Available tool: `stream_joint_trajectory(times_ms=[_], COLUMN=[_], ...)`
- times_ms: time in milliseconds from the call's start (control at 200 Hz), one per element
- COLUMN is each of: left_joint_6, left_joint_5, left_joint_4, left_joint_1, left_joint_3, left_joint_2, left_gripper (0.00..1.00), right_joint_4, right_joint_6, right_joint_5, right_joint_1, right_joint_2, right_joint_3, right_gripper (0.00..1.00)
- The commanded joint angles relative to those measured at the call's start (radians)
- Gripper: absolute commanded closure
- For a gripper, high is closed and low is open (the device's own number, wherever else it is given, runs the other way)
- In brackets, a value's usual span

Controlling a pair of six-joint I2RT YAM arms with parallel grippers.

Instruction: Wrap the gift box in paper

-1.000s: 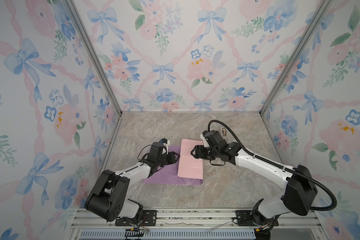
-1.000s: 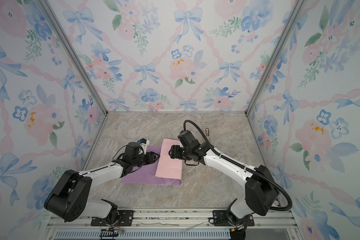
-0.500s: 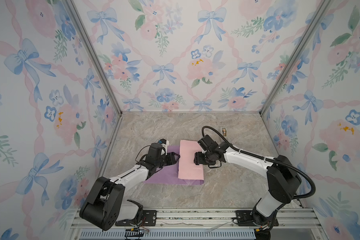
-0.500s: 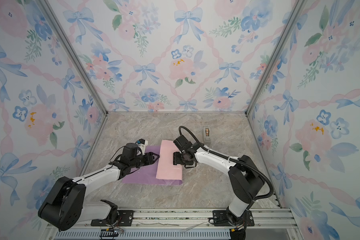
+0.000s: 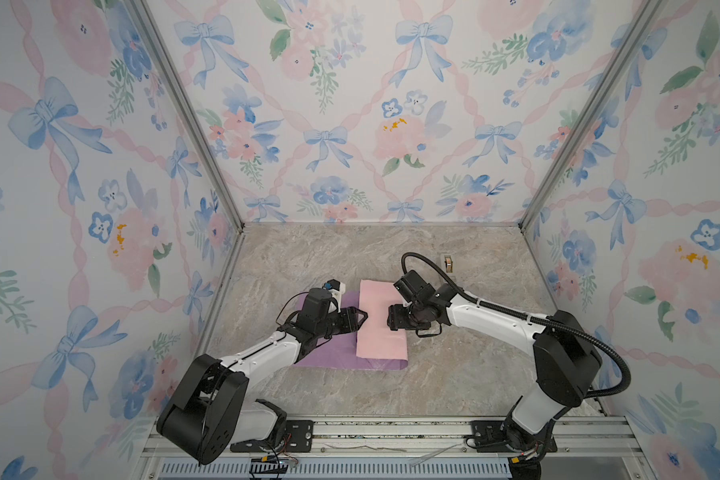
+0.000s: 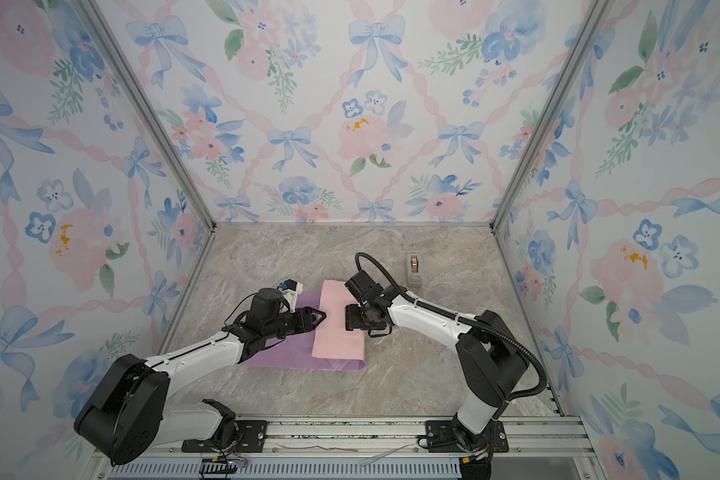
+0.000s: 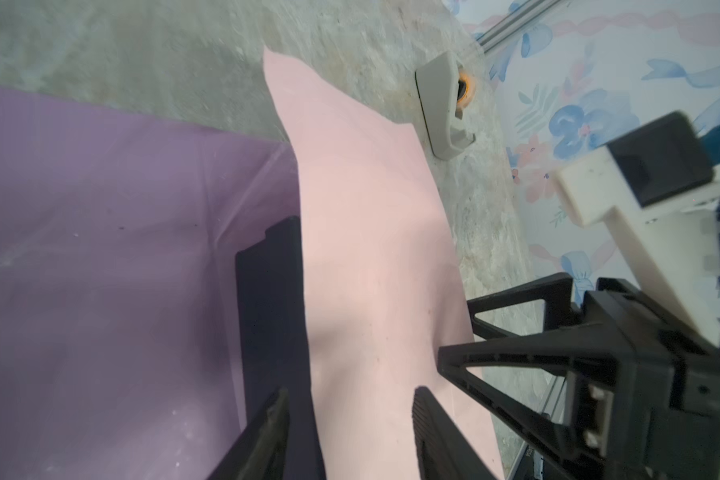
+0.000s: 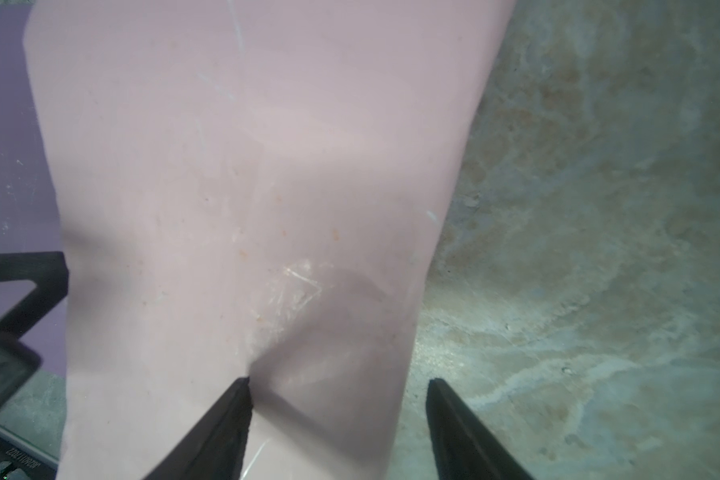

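Well, in both top views the paper (image 5: 375, 343) lies flat about the middle of the tabletop (image 5: 341, 257), lilac face up, with a pale pink flap folded over its right part. The left gripper (image 5: 362, 318) comes in low from the left, and its tip meets the flap's left edge. The right gripper (image 5: 391, 319) hangs over the flap from the other side. A small beige tape dispenser (image 5: 448, 264) stands well apart, toward the back right corner.

From the left wrist camera, the gift box (image 7: 267, 307) shows as a dark side peeking out from under the pink flap, sitting on the lilac sheet. The left gripper's jaws stand apart, one finger (image 7: 267, 436) in front of the box and the other over the flap. Whether they touch either, I cannot tell.

From the right wrist camera, the right gripper's jaws are apart too. One fingertip (image 8: 235, 405) presses a dent into the pink flap, and the other hangs over bare tabletop beyond the paper's edge.
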Motion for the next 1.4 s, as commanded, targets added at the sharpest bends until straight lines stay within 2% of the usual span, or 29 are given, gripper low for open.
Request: stream_joint_trajectory(times_ms=[0, 340, 645, 790, 1005, 1235, 1395], left_joint_6=[-0.016, -0.044, -0.112, -0.137, -0.173, -0.199, -0.205], left_joint_5=[-0.017, -0.057, -0.121, -0.141, -0.172, -0.199, -0.207], left_joint_4=[0.038, 0.068, 0.127, 0.150, 0.188, 0.224, 0.232], left_joint_1=[-0.029, -0.046, -0.088, -0.108, -0.151, -0.205, -0.227], left_joint_3=[-0.016, -0.055, -0.083, -0.091, -0.091, -0.072, -0.056], left_joint_2=[0.035, 0.062, 0.053, 0.056, 0.078, 0.124, 0.147], left_gripper=[0.51, 0.60, 0.64, 0.64, 0.65, 0.65, 0.65], right_joint_4=[-0.014, 0.001, 0.087, 0.132, 0.145, 0.050, 0.038], right_joint_6=[-0.009, -0.013, 0.034, 0.047, 0.028, -0.062, -0.059], right_joint_5=[-0.014, -0.023, -0.204, -0.255, -0.269, -0.245, -0.248], right_joint_1=[0.023, 0.008, -0.136, -0.176, -0.207, -0.246, -0.241], right_joint_2=[0.028, -0.022, -0.212, -0.228, -0.195, -0.230, -0.225], right_joint_3=[0.001, -0.020, -0.177, -0.233, -0.243, -0.220, -0.229], right_gripper=[0.31, 0.30, 0.27, 0.27, 0.27, 0.26, 0.25])
